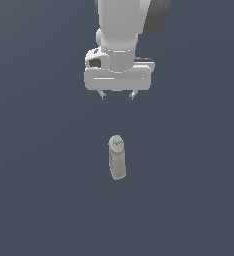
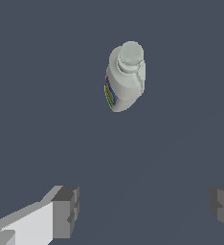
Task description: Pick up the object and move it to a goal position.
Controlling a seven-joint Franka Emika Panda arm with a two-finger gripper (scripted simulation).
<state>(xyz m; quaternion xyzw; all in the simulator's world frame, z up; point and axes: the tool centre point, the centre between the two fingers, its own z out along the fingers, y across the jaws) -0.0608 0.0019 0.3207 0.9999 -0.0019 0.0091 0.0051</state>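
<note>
**A:** Where do you stand? Your gripper (image 1: 118, 95) has its jaws spread wide and nothing between them. The bottle (image 1: 117, 157) sits well apart from them, out ahead of the fingertips (image 2: 66, 210), not in the gap.

**B:** And its pose?

**A:** In the wrist view you look down on its round cap, with the label stripe along one flank. Whether it stands quite upright or leans, I cannot tell.

**B:** What should you worry about?

**A:** If you drop straight from here, I judge the jaws will close on nothing, since the bottle lies beyond them. Come across carelessly and one finger could clip the cap and tip it over, or nudge it away. It is narrower than the opening, so an off-centre close could also shove it sideways before the second finger meets it.

**B:** The floor (image 1: 39, 200)?

**A:** One plain dark grey-blue surface, flat and featureless. No goal marker shows in either view.
</note>
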